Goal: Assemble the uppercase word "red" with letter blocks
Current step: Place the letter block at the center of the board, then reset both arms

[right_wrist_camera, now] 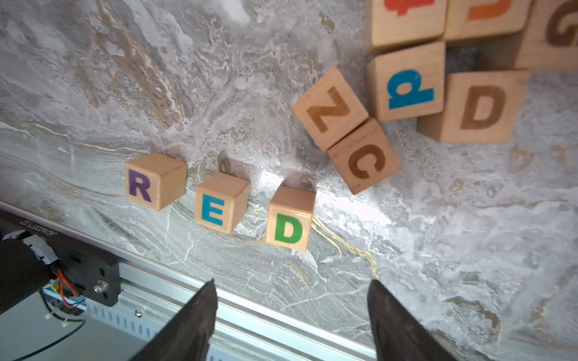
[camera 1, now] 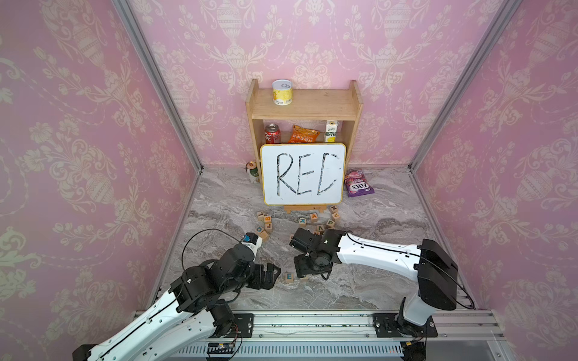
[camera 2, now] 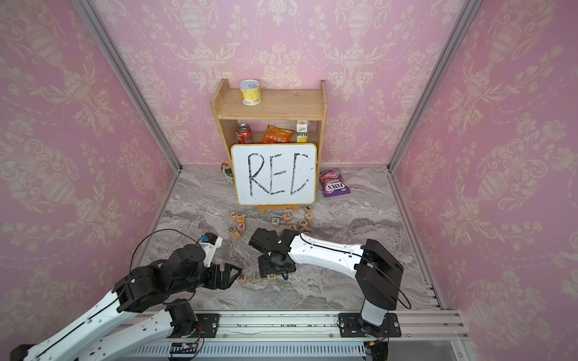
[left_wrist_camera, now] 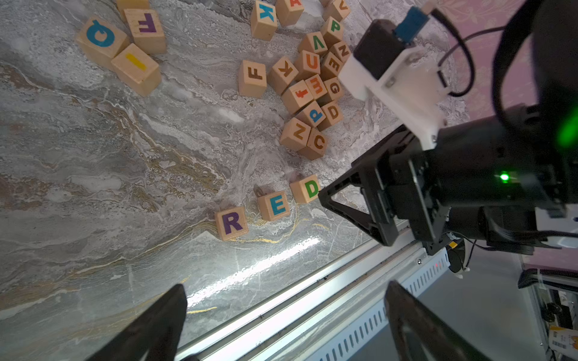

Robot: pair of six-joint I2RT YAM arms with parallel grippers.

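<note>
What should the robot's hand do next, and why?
Probably lift the right arm straight up and away. The R block, E block and D block already sit in a row spelling the word. The right fingers stand open and empty close to the D, so backing off gently should avoid knocking it.

Front of surface [camera 2: 328, 290], near the rail [camera 2: 281, 325]: R block [right_wrist_camera: 153, 181], E block [right_wrist_camera: 220, 203] and D block [right_wrist_camera: 289, 218] lie in one row, left to right, each just apart from its neighbour. Left tool [left_wrist_camera: 286, 284] sits left of the row; right tool [right_wrist_camera: 292, 283] close to the D end. A heap of blocks [left_wrist_camera: 312, 87] lies behind the row to the right; a smaller group [left_wrist_camera: 125, 40] behind to the left. Board [camera 1: 302, 173] stands at the back, before the shelf [camera 1: 305, 106].
</note>
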